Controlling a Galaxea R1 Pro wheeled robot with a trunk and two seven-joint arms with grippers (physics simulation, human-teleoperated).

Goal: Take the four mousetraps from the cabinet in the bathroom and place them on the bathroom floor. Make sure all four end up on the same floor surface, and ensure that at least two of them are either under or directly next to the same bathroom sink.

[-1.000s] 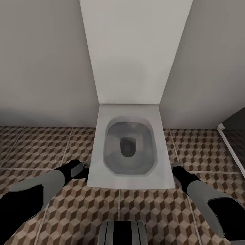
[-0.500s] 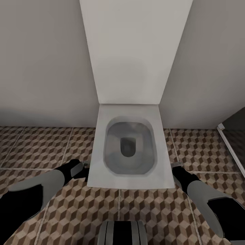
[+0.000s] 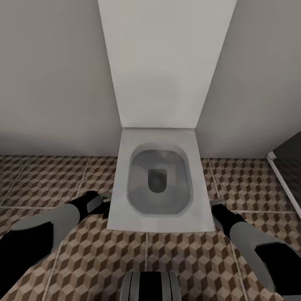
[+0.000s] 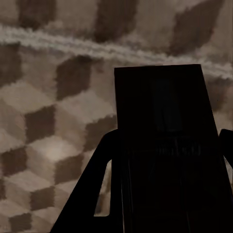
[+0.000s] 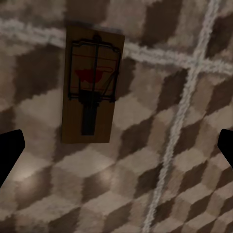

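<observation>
One mousetrap (image 5: pixel 92 85), a flat brown board with a dark wire bar and a red patch, lies on the cube-patterned bathroom floor (image 5: pixel 184 184). My right gripper (image 5: pixel 116 148) hangs open just above it, right of the toilet (image 3: pixel 215 203). A dark flat slab, apparently another mousetrap (image 4: pixel 165 107), sits between the fingers of my left gripper (image 4: pixel 167 145). That gripper is shut on it, low over the floor tiles (image 4: pixel 43 145) by the toilet's left side (image 3: pixel 104 201). The cabinet and the sink are out of view.
A white toilet (image 3: pixel 121 200) with its lid (image 3: pixel 159 62) raised stands straight ahead against the pale wall, between my two arms. A white-framed dark opening (image 3: pixel 284 175) lies at the right edge. Patterned floor (image 3: pixel 46 179) stretches to either side. My base (image 3: pixel 150 286) shows below.
My left arm has shifted slightly forward, still close beside the toilet's edge. The right arm and the toilet look the same.
</observation>
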